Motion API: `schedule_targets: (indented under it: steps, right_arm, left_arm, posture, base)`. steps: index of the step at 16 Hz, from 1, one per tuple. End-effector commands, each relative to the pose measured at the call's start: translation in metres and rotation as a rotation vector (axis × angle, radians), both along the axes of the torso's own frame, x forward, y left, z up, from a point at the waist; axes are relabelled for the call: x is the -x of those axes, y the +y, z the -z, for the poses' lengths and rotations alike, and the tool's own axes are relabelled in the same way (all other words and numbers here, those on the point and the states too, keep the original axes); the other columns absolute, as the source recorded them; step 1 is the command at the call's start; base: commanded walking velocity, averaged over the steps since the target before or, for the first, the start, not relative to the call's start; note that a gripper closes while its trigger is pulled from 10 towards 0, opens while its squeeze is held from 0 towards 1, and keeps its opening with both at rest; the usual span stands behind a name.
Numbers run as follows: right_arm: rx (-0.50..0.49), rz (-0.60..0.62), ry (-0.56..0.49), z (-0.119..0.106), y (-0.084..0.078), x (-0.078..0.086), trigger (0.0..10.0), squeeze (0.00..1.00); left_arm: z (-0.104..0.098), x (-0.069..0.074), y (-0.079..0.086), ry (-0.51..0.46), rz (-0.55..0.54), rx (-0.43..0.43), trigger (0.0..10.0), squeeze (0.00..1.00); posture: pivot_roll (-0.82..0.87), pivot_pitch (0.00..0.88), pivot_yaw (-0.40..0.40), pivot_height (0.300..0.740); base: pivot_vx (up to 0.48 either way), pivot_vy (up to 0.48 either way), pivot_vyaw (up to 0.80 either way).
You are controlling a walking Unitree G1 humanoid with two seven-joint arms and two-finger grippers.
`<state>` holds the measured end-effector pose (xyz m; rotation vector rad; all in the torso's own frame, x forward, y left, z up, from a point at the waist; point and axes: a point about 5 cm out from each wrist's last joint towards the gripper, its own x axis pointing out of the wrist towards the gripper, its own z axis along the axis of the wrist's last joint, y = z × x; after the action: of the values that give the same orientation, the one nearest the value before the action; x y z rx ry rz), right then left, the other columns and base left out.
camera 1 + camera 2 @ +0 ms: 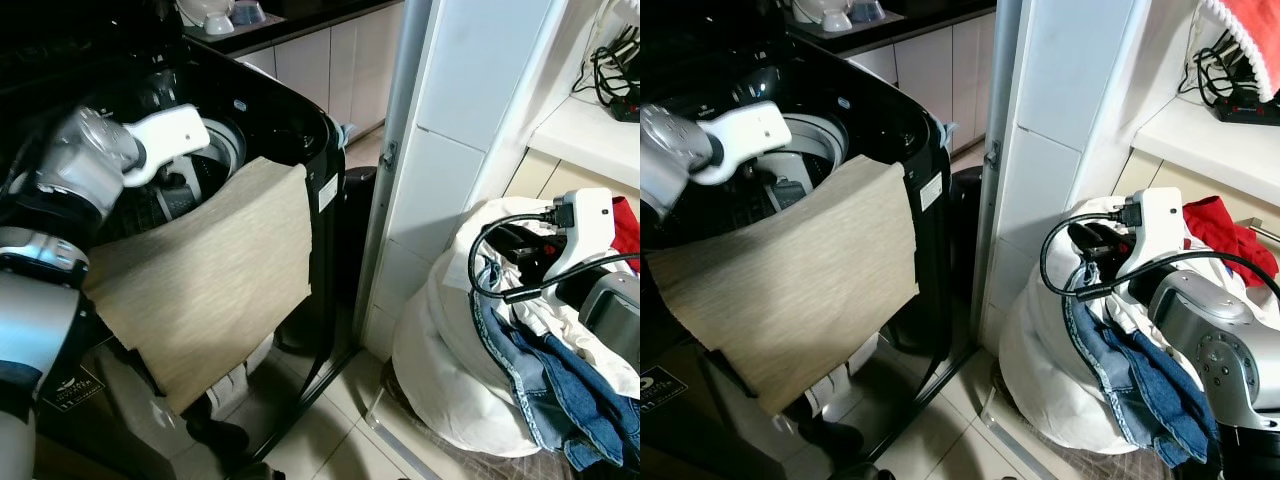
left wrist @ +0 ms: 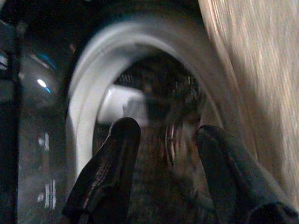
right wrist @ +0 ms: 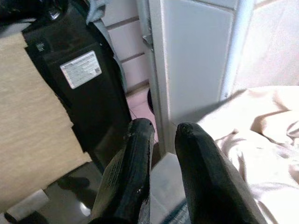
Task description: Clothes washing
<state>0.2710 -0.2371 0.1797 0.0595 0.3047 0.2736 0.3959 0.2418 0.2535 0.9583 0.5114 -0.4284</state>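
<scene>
My left gripper (image 2: 163, 135) points down into the washing machine (image 1: 290, 120), its fingers (image 2: 112, 168) spread apart with nothing between them. The left wrist view gives me the pale drum rim (image 2: 88, 93) and dark contents inside, blurred; the eye views do not reach that far in. A beige cloth (image 1: 210, 270) hangs over the machine's near front edge, draped down its outside. To the right, my right gripper (image 3: 161, 133) hovers over the white laundry bag (image 1: 440, 350), its fingers (image 3: 135, 158) nearly together, holding nothing. Blue jeans (image 1: 1140, 380) spill from the bag, a red garment (image 1: 1225, 230) behind them.
</scene>
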Motion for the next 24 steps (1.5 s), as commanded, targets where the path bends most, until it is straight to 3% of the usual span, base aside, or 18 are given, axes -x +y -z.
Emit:
schedule_targets:
  steps: [1,2,3,4,5,6,7,9,11,13,14,15,16,17,19,20,21,24]
  right_arm:
    - [0.074,0.014,0.049,0.009,-0.006,0.002,10.0,0.00]
    - [0.124,0.020,0.079,0.014,-0.010,0.004,10.0,0.00]
    - [0.229,0.051,0.131,0.021,-0.019,0.006,10.0,1.00]
    - [0.264,0.062,0.143,0.023,-0.023,0.007,10.0,1.00]
    - [0.296,0.153,0.138,0.024,-0.040,0.004,10.0,1.00]
    - [0.258,0.207,0.126,0.025,-0.048,0.001,10.0,1.00]
    - [0.062,0.290,0.087,0.031,-0.057,-0.010,10.0,1.00]
    - [-0.054,0.377,0.100,0.044,-0.070,-0.017,10.0,1.00]
    - [-0.057,0.365,0.172,0.060,-0.077,-0.022,10.0,1.00]
    - [-0.071,0.316,0.203,0.066,-0.076,-0.026,10.0,1.00]
    - [-0.029,0.274,0.254,0.073,-0.078,-0.029,10.0,1.00]
    - [-0.015,0.268,0.261,0.074,-0.078,-0.029,10.0,1.00]
    - [0.144,0.241,0.312,0.080,-0.082,-0.028,10.0,0.67]
    - [0.232,0.211,0.345,0.084,-0.083,-0.027,10.0,0.00]
    - [0.253,0.185,0.393,0.090,-0.086,-0.026,10.0,0.00]
    - [0.227,0.187,0.412,0.092,-0.088,-0.026,2.5,0.00]
    - [0.210,0.167,0.429,0.093,-0.089,-0.026,0.0,0.00]
    - [0.191,0.155,0.430,0.094,-0.090,-0.027,0.0,0.00]
  left_arm:
    - [-0.015,-0.004,-0.020,-0.090,0.055,0.168,10.0,0.00]
    - [-0.016,-0.004,-0.033,-0.110,0.111,0.252,10.0,0.00]
    - [-0.017,0.000,-0.060,-0.139,0.248,0.440,10.0,0.00]
    - [-0.018,0.003,-0.069,-0.142,0.288,0.510,10.0,0.00]
    - [-0.013,0.024,-0.103,-0.192,0.524,0.667,10.0,0.00]
    - [-0.006,0.034,-0.117,-0.188,0.592,0.721,10.0,0.00]
    - [0.006,0.045,-0.136,-0.156,0.610,0.766,10.0,0.00]
    - [0.023,0.057,-0.153,-0.090,0.635,0.780,10.0,0.00]
    - [0.039,0.076,-0.164,-0.023,0.671,0.778,10.0,0.00]
    - [0.041,0.086,-0.168,-0.004,0.691,0.794,10.0,0.00]
    - [0.042,0.098,-0.172,0.037,0.723,0.821,10.0,0.00]
    - [0.043,0.100,-0.172,0.042,0.729,0.819,10.0,0.00]
    - [0.047,0.104,-0.172,0.062,0.725,0.805,10.0,0.00]
    - [0.051,0.107,-0.171,0.074,0.718,0.800,10.0,0.00]
    - [0.055,0.112,-0.171,0.091,0.707,0.785,10.0,0.00]
    - [0.057,0.114,-0.170,0.105,0.707,0.763,10.0,0.00]
    - [0.056,0.116,-0.169,0.114,0.705,0.759,10.0,0.00]
    - [0.054,0.116,-0.169,0.111,0.699,0.761,10.0,0.00]
  posture:
    - [-0.12,0.000,0.058,0.740]
    - [-0.12,0.000,0.058,0.740]
    - [-0.12,0.000,0.060,0.740]
    - [-0.13,0.001,0.061,0.740]
    - [-0.13,0.002,0.068,0.740]
    - [-0.14,0.004,0.073,0.740]
    - [-0.14,0.003,0.078,0.740]
    - [-0.14,0.003,0.078,0.740]
    - [-0.14,0.003,0.086,0.740]
    - [-0.14,0.001,0.085,0.740]
    - [-0.13,0.000,0.079,0.740]
    - [-0.13,0.000,0.079,0.740]
    - [-0.14,0.000,0.078,0.740]
    - [-0.14,0.000,0.077,0.740]
    - [-0.13,0.000,0.072,0.740]
    - [-0.13,0.000,0.069,0.740]
    - [-0.13,0.000,0.068,0.740]
    - [-0.13,0.000,0.070,0.740]
  base:
    - [0.000,0.000,0.00]
    - [0.000,0.000,0.00]
    - [0.000,0.000,0.00]
    - [0.000,0.000,0.00]
    - [0.000,0.000,0.00]
    - [0.000,0.000,0.00]
    - [0.000,0.000,0.00]
    - [0.000,0.000,0.00]
    - [0.000,0.000,0.00]
    - [0.000,0.000,0.00]
    - [0.000,0.000,0.00]
    - [0.000,0.000,0.00]
    - [0.000,0.000,0.00]
    - [0.000,0.000,0.00]
    - [0.000,0.000,0.00]
    - [0.000,0.000,0.00]
    - [0.000,0.000,0.00]
    - [0.000,0.000,0.00]
